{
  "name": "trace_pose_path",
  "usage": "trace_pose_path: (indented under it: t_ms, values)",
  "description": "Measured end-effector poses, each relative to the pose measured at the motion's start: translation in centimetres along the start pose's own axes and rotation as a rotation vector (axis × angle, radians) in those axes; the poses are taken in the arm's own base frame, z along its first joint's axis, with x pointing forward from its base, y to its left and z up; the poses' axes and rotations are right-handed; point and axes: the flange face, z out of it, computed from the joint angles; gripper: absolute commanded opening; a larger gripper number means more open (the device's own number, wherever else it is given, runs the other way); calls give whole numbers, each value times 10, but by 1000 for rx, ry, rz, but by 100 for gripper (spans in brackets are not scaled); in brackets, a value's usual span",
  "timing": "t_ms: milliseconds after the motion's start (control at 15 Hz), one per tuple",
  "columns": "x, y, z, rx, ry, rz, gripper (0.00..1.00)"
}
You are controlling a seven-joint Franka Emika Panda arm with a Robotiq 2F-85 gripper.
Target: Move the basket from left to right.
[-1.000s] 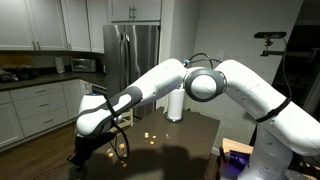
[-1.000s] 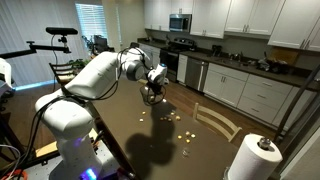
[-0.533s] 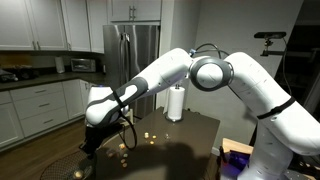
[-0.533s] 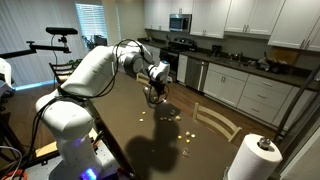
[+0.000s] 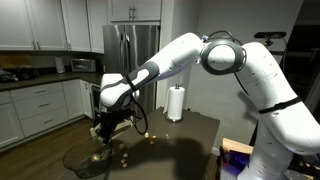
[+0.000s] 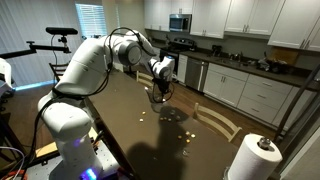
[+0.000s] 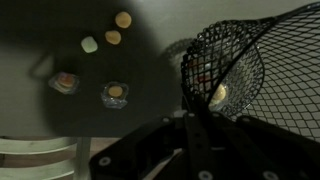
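While the white robot arm (image 5: 190,55) stretches from the right across a dark table (image 6: 120,125) in a kitchen, its gripper (image 6: 160,87) points downward over the tabletop. The jaws are clenched on the rim of the basket (image 7: 255,70), a round bowl of thin dark wire that can be seen through.

In the wrist view, the basket fills the right side of the picture. It is tilted, with its open mouth turned toward the camera, and the dark gripper body comes in from the bottom edge and meets the rim at its left side. On the table to the left of the basket lie 5 small yellowish bits (image 7: 113,37): 3 close together farther away, and 2 nearer, each well apart from the basket.

In both exterior views, the basket hangs just under the gripper and appears raised off the table, though its thin wire is hard to make out against the dark surface. More small pale bits are scattered on the table near it.

1 white paper towel roll (image 5: 176,103) stands upright at the far end of the table in an exterior view, to the right of the gripper and well apart from it.

Behind the table are white cabinets (image 5: 35,25) and a steel fridge (image 5: 135,50).
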Motion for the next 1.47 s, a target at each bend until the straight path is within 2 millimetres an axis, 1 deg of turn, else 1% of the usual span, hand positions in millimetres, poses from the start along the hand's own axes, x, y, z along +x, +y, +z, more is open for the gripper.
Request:
trace_pose_path:
  t_ms: [200, 333, 467, 667, 867, 1133, 1467]
  values:
    - [-11, 30, -18, -6, -13, -12, 4]
    - [-20, 52, -19, -8, -27, -26, 4]
    - [-30, 74, -14, -6, -41, -44, 4]
    - [-46, 106, 0, 6, -54, -65, 4]
    - [-62, 133, 14, 34, -62, -72, 4]
    - [-82, 163, 24, 80, -69, -77, 4]
    - [-105, 197, 29, 118, -81, -59, 4]
